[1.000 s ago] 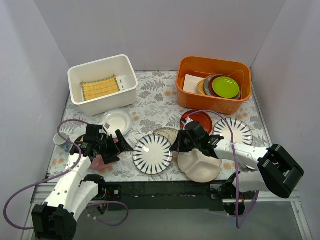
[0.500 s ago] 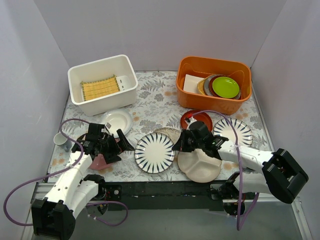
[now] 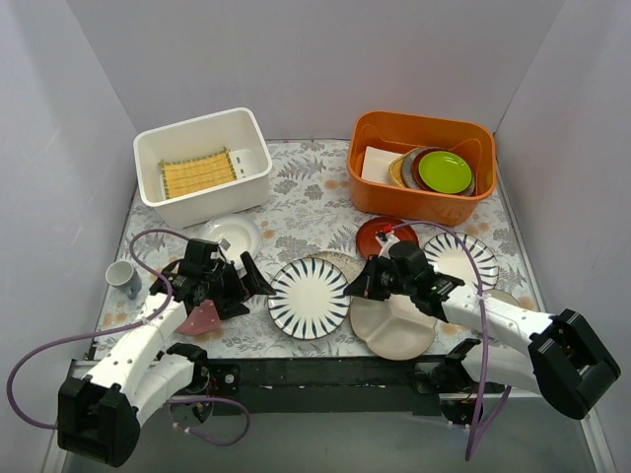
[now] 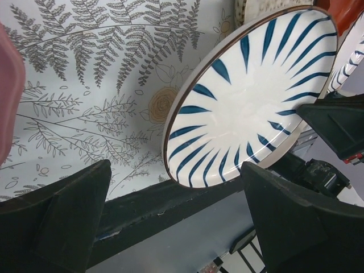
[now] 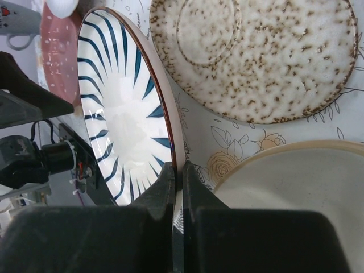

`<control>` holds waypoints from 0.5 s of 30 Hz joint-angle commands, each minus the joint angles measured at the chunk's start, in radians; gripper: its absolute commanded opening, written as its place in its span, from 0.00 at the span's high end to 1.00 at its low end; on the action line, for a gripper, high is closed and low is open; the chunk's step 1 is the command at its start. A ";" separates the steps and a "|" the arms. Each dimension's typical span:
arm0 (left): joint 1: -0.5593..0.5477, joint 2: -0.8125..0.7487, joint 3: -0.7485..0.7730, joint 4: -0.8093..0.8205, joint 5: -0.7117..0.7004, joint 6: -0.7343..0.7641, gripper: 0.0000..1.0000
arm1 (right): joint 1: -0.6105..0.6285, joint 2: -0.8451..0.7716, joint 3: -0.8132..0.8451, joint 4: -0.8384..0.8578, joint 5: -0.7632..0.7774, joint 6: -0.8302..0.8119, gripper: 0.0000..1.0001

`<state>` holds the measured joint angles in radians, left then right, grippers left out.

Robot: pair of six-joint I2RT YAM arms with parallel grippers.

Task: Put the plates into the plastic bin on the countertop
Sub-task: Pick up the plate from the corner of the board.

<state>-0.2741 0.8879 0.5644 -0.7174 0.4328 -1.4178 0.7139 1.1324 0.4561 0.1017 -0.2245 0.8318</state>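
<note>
3 plain lavender-grey walls (image 3: 325,59) enclose the work area — flat, even light, a black rail (image 3: 315,372) along the near edge.

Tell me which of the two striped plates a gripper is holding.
The striped plate in the middle, near the front edge: the right gripper pinches its rim. The other striped plate, further right, lies free.

The plastic bin (image 3: 209,203), a mat (image 3: 197,173) inside, sits at eleven o'clock on the countertop (image 3: 306,202), a tub (image 3: 414,203) at one. The central plate (image 3: 310,299) is at six, a cup (image 3: 122,275) at nine.
</note>
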 commanded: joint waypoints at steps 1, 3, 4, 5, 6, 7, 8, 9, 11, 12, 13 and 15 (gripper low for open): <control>-0.063 0.017 0.011 0.061 -0.020 -0.065 0.02 | -0.024 -0.062 0.001 0.207 -0.105 0.078 0.99; -0.105 0.025 0.012 0.088 -0.038 -0.087 0.02 | -0.031 -0.071 -0.004 0.213 -0.116 0.082 0.99; -0.120 0.028 0.014 0.098 -0.049 -0.096 0.03 | -0.034 -0.075 -0.007 0.217 -0.119 0.090 0.99; -0.132 0.032 0.014 0.107 -0.055 -0.119 0.03 | -0.040 -0.080 -0.011 0.228 -0.133 0.093 0.99; -0.157 0.034 0.017 0.130 -0.061 -0.125 0.03 | -0.044 -0.088 -0.016 0.237 -0.141 0.099 0.99; -0.169 0.033 0.020 0.139 -0.068 -0.135 0.04 | -0.048 -0.089 -0.020 0.246 -0.147 0.118 0.99; -0.181 0.025 0.020 0.150 -0.074 -0.150 0.04 | -0.060 -0.094 -0.040 0.286 -0.174 0.131 0.99; -0.195 0.023 0.025 0.162 -0.087 -0.158 0.05 | -0.067 -0.100 -0.052 0.317 -0.191 0.154 0.99; -0.206 0.020 0.028 0.176 -0.094 -0.168 0.05 | -0.083 -0.111 -0.082 0.387 -0.222 0.205 0.99; -0.212 0.020 0.026 0.182 -0.094 -0.170 0.05 | -0.085 -0.112 -0.083 0.394 -0.228 0.210 0.99; -0.217 0.019 0.026 0.185 -0.095 -0.173 0.05 | -0.090 -0.114 -0.082 0.389 -0.231 0.210 0.99; -0.226 0.016 0.019 0.200 -0.097 -0.181 0.06 | -0.091 -0.121 -0.080 0.380 -0.233 0.210 0.99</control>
<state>-0.4824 0.9249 0.5652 -0.5671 0.3645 -1.5661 0.6327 1.0607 0.3511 0.2714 -0.3611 0.9565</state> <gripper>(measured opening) 0.946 0.045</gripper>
